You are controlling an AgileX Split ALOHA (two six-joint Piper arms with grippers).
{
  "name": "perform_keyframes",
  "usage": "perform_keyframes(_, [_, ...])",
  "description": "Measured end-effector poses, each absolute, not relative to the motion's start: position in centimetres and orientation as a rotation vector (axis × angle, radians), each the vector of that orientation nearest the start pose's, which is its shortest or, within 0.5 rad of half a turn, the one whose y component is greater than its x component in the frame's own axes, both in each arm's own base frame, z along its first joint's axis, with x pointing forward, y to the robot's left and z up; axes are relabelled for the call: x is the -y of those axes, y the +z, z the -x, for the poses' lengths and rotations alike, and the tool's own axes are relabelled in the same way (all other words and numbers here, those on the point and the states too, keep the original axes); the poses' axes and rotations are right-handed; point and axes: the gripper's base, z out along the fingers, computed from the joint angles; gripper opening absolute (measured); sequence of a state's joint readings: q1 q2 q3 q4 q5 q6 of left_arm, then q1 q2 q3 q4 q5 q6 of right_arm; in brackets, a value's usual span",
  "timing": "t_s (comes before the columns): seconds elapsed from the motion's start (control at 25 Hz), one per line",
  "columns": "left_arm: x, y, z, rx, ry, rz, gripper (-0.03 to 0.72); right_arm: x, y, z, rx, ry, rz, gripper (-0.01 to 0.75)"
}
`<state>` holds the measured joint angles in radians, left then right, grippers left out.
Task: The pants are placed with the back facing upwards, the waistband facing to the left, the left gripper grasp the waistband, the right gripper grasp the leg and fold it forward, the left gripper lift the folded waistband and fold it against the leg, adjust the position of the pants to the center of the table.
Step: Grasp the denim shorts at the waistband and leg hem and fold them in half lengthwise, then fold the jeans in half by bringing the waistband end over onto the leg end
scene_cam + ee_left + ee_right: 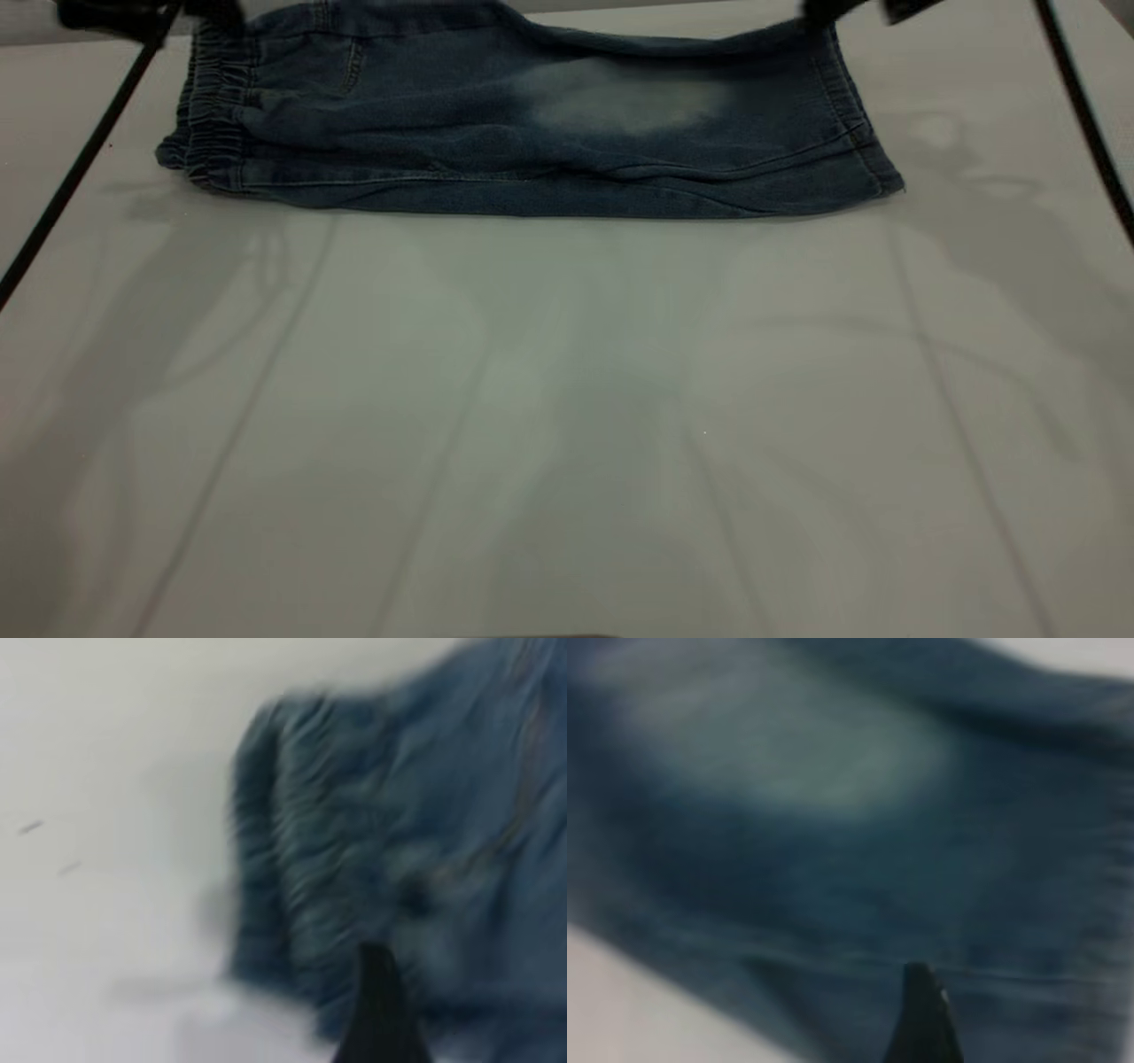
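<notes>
Table (567, 425): white, bare in front of the pants.
Pants (532, 133): folded lengthwise at the table's far edge, faded leg (638, 102) on top.
Waistband (213, 115): ruffled end, leftward.
Left gripper (142, 18): mine, just beyond the waistband — grip I cannot tell.
Right gripper (873, 9): beyond the leg hem — likewise unclear.
Judgement: first fold looks done; ends lifted for settling.

I can read no text, label, brand, number or sign anywhere: the denim pants (532, 133) carry no legible writing, and the white table (567, 425) bears none either.
</notes>
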<state>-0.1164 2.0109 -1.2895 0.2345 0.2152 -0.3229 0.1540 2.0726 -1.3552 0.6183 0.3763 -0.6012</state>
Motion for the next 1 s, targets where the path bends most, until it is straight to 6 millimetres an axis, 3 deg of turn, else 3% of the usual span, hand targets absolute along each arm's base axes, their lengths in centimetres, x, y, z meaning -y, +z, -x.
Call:
perform_keyframes(0.16, [3.7,17.9,-43.1,-2.549,0.122,-0.04,0.457,-11.9,16.9,-43.0,-2.5,0.433,0.393,0.458])
perform_keyframes(0.32, [2.6,20.0,-44.1,-2.554,0.173,-0.012,0.457,-14.0,19.0,-43.2,-2.496,0.515,0.434,0.458])
perform_keyframes(0.4, [2.2,20.1,-44.8,-2.553,0.192,-0.027,0.457,-15.1,19.3,-43.0,-2.491,0.534,0.446,0.458])
perform_keyframes(0.64, [1.5,17.0,-47.3,-2.599,0.196,0.001,0.457,-19.4,18.9,-41.3,-2.498,0.579,0.576,0.458])
perform_keyframes(1.0, [2.0,13.7,-48.6,-2.641,0.147,0.011,0.457,-20.7,19.4,-40.9,-2.488,0.61,0.597,0.458])
